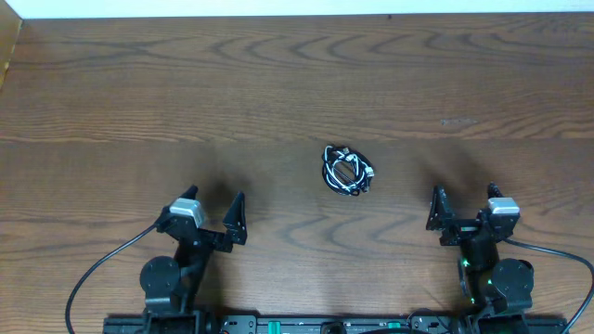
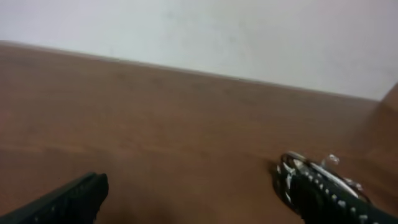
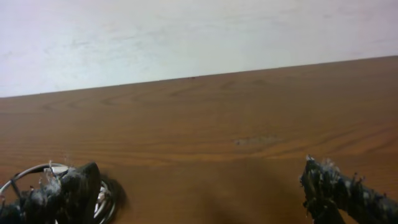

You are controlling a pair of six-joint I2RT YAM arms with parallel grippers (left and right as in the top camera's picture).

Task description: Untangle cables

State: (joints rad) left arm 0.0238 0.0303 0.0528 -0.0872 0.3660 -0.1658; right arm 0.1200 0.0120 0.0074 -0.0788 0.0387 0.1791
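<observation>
Here, the cables [image 1: 347,171] are seen as one small tangled bundle of black and white cord, lying on the wooden table [image 1: 111,93] near its middle, well away from every edge. The bundle is touched by neither arm.

The left gripper [image 1: 216,193] is held near the table's front edge, to the left of the bundle and well apart from it, with its jaws spread wide and nothing between them. The right gripper [image 1: 465,193] is held near the same edge on the other side, likewise spread wide and empty.

In the left wrist view, part of the bundle [image 2: 293,163] is seen low on the right, partly hidden behind one of the dark fingers [image 2: 329,198]. In the right wrist view, white loops of it [image 3: 34,171] are seen at the lower left, behind a finger [image 3: 71,190].
</observation>
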